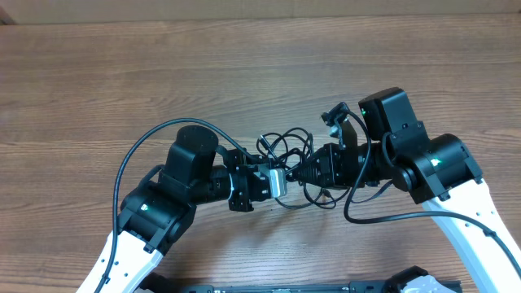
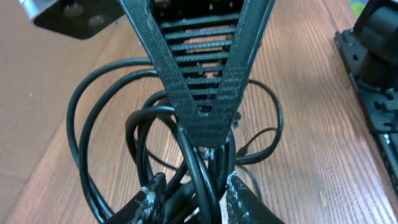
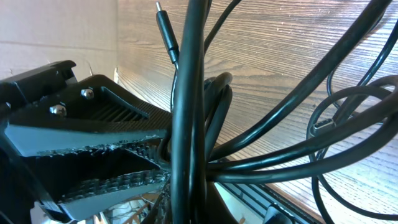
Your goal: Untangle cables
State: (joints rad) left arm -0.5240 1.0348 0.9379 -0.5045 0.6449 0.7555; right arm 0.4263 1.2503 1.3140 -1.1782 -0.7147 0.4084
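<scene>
The cables (image 1: 286, 146) are a bunch of thin black loops held up above the wooden table, between my two grippers. My left gripper (image 1: 275, 184) comes in from the left and is closing on several strands; in the left wrist view the cords (image 2: 106, 118) pass between its fingertips (image 2: 196, 200). My right gripper (image 1: 304, 172) comes in from the right and is shut on the same bundle, its fingers meeting in a V (image 2: 205, 119). In the right wrist view the cords (image 3: 292, 143) hide my own jaws. A plug end (image 3: 165, 28) sticks up, and the left gripper (image 3: 124, 168) is at the left.
The bare wooden table (image 1: 163, 73) runs around the tangle. The right arm's black base (image 2: 373, 81) is at the right of the left wrist view. Thick black arm wires (image 1: 134, 155) arc beside each arm. A pale wall (image 3: 56, 31) borders the table.
</scene>
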